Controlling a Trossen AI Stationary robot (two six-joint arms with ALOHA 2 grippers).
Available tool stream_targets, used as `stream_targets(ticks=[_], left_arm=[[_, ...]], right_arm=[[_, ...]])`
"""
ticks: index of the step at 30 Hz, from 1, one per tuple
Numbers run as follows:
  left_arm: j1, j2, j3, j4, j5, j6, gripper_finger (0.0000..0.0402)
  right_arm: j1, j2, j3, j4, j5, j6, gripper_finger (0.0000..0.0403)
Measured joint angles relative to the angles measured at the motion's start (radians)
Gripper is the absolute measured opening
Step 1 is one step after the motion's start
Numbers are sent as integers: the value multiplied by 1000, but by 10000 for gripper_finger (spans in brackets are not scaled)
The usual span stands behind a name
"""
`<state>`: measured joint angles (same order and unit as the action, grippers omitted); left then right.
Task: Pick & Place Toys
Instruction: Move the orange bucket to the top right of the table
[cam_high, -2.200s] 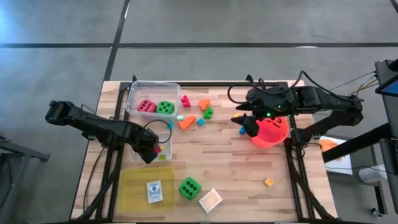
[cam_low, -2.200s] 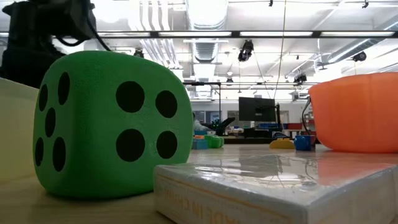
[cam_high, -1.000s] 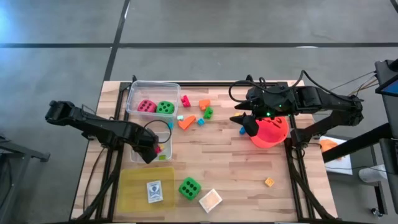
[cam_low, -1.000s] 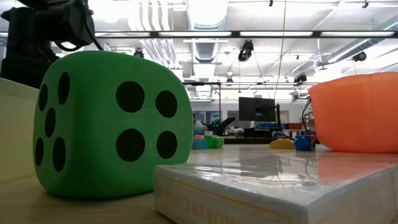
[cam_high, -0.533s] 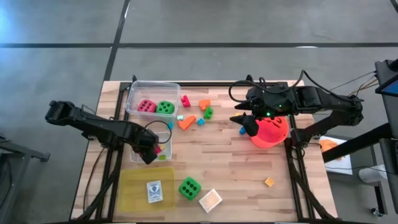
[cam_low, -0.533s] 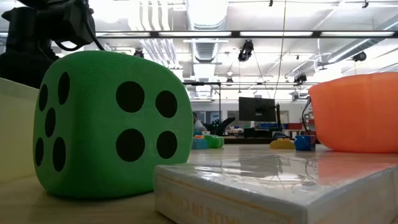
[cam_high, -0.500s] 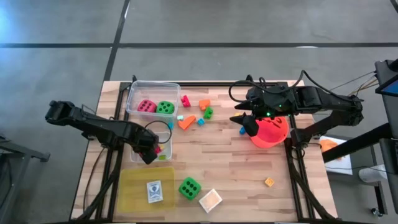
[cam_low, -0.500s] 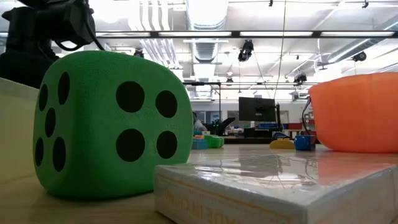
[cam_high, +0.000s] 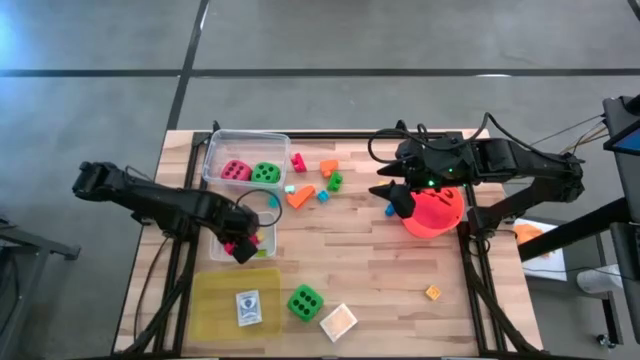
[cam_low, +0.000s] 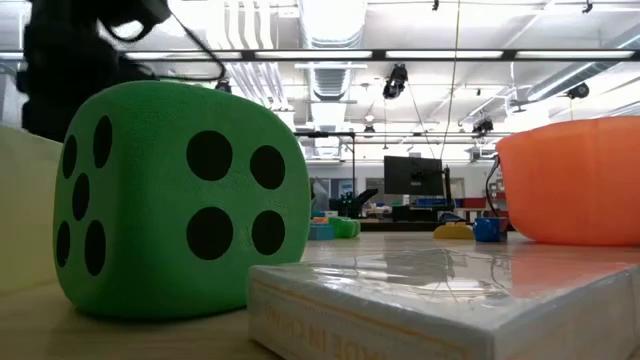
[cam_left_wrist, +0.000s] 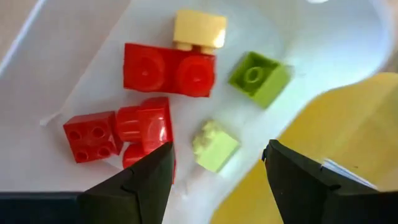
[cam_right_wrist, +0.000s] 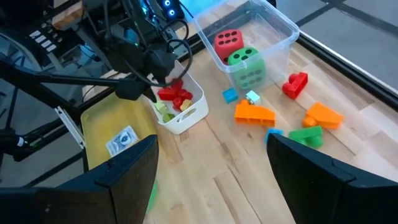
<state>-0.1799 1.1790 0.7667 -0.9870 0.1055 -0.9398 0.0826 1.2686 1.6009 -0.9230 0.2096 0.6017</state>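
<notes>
My left gripper (cam_high: 241, 248) is open and empty above a small white tub (cam_high: 263, 238). The tub holds red blocks (cam_left_wrist: 168, 68), a yellow block (cam_left_wrist: 199, 28) and two green blocks (cam_left_wrist: 258, 78). My right gripper (cam_high: 390, 196) is open and empty beside the red-orange bucket (cam_high: 437, 212). A pink die (cam_high: 236, 170) and a green die (cam_high: 266, 173) sit in a clear tub (cam_high: 222, 142). Loose blocks (cam_high: 299, 196) lie right of that tub. Another green die (cam_high: 305, 300) rests on the table near the front edge, large in the low view (cam_low: 170, 200).
A yellow tray (cam_high: 215, 300) at the front left holds a card (cam_high: 248, 307). A flat card box (cam_high: 338, 321) lies by the front green die. A small orange block (cam_high: 432, 292) lies at the front right. Bare wood shows in the table's middle.
My left arm has shifted a little over the small white tub. In the low view its dark body and cable stand differently from before. My right arm and the toys on the table have kept still.
</notes>
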Motion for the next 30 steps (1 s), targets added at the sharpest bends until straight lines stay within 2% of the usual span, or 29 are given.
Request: stream_targets(ticks=[7,12,17,22,30], left_arm=[[0,0,126,-74,0,-14,239],[1,0,206,-76,-3,-62,239],[1,-4,275,-76,-53,-47,239],[1,-13,297,-76,-92,3,239],[-2,-46,274,-92,-94,1,239]], right_arm=[[-2,24,0,-6,0,43,292],[-52,66,0,-52,-10,38,292],[-155,127,0,-160,-106,17,292],[-218,201,0,-250,-180,-212,292],[-230,314,0,-408,-182,-545,292]])
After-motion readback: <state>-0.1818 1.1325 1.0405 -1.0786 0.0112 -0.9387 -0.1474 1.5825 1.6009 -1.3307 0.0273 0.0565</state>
